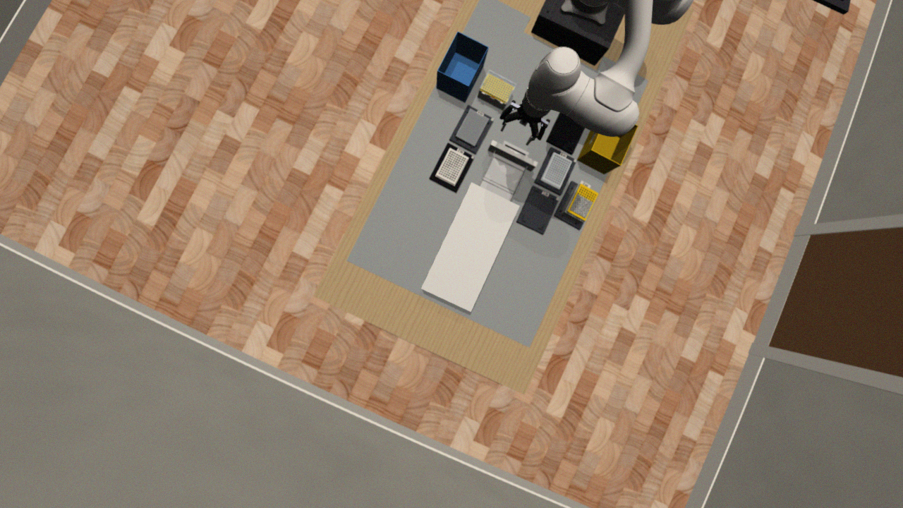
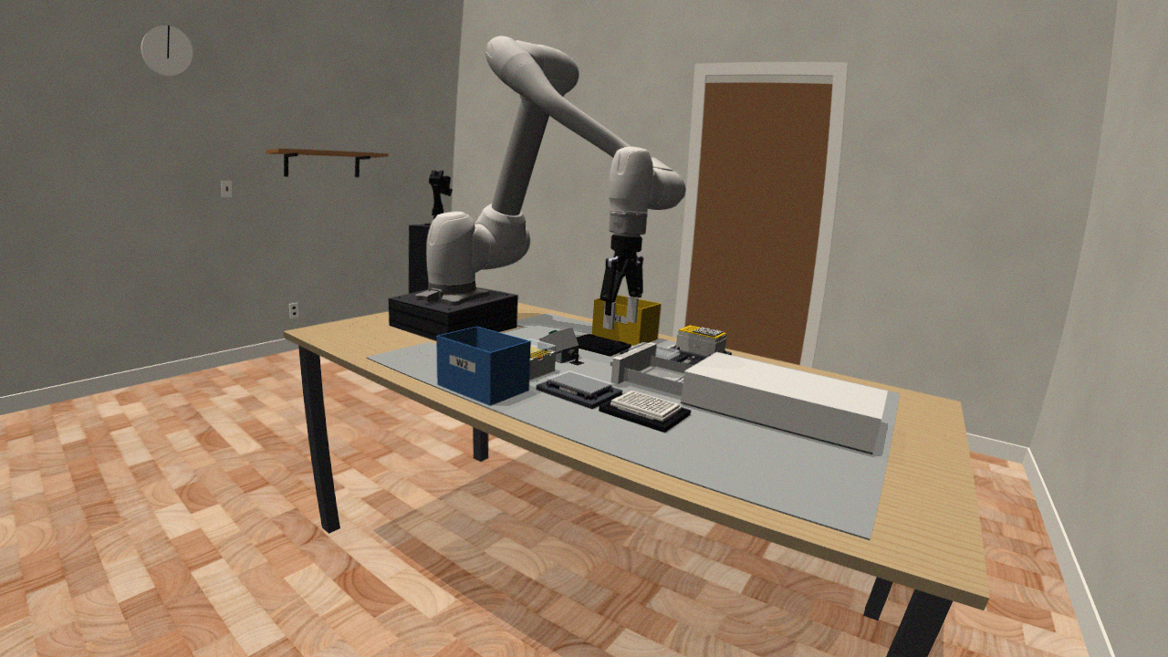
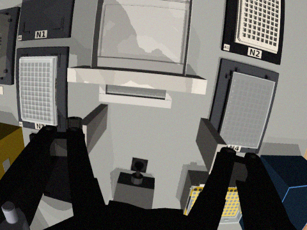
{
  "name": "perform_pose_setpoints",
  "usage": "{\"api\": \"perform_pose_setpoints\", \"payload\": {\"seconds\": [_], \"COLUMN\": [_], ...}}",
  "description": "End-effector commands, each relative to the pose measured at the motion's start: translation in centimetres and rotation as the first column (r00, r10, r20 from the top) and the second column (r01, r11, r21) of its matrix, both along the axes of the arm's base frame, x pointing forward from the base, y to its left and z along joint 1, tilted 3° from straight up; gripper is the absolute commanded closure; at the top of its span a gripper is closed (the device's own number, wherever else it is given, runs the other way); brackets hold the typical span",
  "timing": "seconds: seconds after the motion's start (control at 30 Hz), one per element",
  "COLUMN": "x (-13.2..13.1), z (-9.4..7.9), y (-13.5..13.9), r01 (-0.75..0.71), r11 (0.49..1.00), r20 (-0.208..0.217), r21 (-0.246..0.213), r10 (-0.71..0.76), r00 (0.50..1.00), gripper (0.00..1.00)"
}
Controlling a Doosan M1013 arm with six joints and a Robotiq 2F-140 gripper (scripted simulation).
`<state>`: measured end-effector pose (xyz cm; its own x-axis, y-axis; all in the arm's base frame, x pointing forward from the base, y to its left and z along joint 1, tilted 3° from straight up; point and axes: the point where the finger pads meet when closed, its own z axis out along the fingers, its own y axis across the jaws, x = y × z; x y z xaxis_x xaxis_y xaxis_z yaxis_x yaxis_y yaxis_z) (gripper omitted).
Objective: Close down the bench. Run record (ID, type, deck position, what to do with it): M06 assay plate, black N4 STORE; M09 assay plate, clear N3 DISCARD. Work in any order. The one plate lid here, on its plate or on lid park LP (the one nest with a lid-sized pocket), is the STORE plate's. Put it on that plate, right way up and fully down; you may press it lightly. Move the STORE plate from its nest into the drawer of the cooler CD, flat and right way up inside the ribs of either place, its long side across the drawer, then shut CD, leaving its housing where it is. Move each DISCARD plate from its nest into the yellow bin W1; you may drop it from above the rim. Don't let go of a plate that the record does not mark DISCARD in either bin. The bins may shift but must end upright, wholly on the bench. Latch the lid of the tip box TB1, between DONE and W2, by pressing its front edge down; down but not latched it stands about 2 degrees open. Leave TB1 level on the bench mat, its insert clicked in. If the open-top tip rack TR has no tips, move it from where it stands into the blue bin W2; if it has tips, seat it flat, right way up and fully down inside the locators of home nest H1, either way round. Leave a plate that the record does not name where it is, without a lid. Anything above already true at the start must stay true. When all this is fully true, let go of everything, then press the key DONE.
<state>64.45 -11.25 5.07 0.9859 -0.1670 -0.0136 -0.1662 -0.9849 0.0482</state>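
Fingers of the gripper (image 3: 149, 132) stand partly apart with nothing between them, hanging above the tabletop (image 2: 922, 490) just in front of the cooler drawer (image 3: 145, 25), which is pulled out. The lidded plate (image 3: 247, 108) sits in nest N4, beside the blue bin (image 2: 482, 363); the clear plate (image 3: 38, 89) lies in its nest on the other side of the drawer, near the yellow bin (image 1: 607, 150). A white plate (image 3: 259, 13) rests in N2, and N1 (image 3: 47, 0) shows only its dark pocket.
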Motion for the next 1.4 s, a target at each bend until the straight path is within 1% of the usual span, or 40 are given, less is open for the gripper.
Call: {"api": "perform_pose_setpoints", "payload": {"seconds": [0.0,0.1,0.6,0.67,1.17,1.23,1.37], "x": [-0.2,-0.3,-1.2,-1.2,-2.0,-2.0,-2.3], "z": [0.2,0.2,0.8,0.8,1.3,1.3,1.5], "y": [-1.7,-2.1,-8.0,-8.0,-13.9,-13.9,-15.5], "r01": [0.0,0.0,0.0,0.0,0.0,0.0,0.0], "r11": [1.0,1.0,1.0,1.0,1.0,1.0,1.0], "r20": [0.0,0.0,0.0,0.0,0.0,0.0,0.0], "r21": [0.0,0.0,0.0,0.0,0.0,0.0,0.0], "r10": [0.0,0.0,0.0,0.0,0.0,0.0,0.0], "r00": [1.0,1.0,1.0,1.0,1.0,1.0,1.0], "gripper": [0.34,0.34,0.34,0.34,0.34,0.34,0.34]}}
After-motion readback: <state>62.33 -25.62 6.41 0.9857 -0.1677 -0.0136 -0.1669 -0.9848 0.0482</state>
